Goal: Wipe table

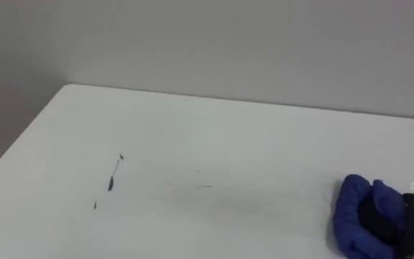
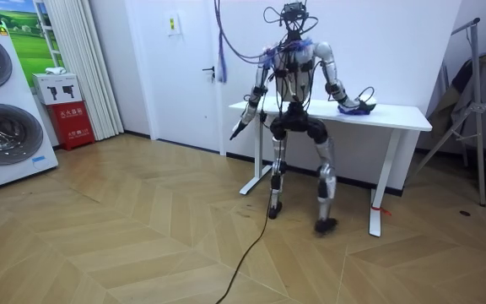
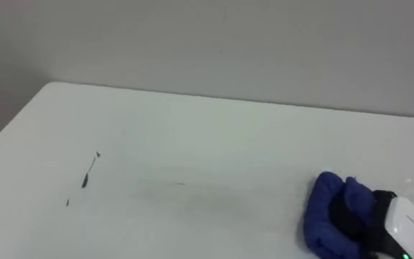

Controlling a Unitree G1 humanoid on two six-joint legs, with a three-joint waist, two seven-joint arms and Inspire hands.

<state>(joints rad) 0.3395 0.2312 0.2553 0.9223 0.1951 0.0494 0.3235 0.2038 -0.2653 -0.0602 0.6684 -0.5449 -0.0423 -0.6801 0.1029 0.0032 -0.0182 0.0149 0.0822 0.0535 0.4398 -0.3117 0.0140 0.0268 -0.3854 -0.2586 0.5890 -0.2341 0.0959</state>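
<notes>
A white table (image 1: 228,137) carries a few dark streaks (image 1: 111,183) toward its left side, with a faint smear (image 1: 204,187) near the middle. At the lower right, a blue cloth (image 1: 353,212) lies bunched on the tabletop. My right hand (image 1: 392,219) rests on it with its dark fingers curled into the folds. In the room view I stand at the table (image 2: 395,114), the right hand (image 2: 350,104) out on the cloth (image 2: 359,107). My left hand (image 2: 238,128) hangs beside the table's end, fingers straight and pointing down.
A plain wall runs behind the table's far edge. The room view has washing machines (image 2: 2,110) and a red box (image 2: 72,112) at its left, a door (image 2: 184,67) behind me, and a metal stand (image 2: 479,101) at its right.
</notes>
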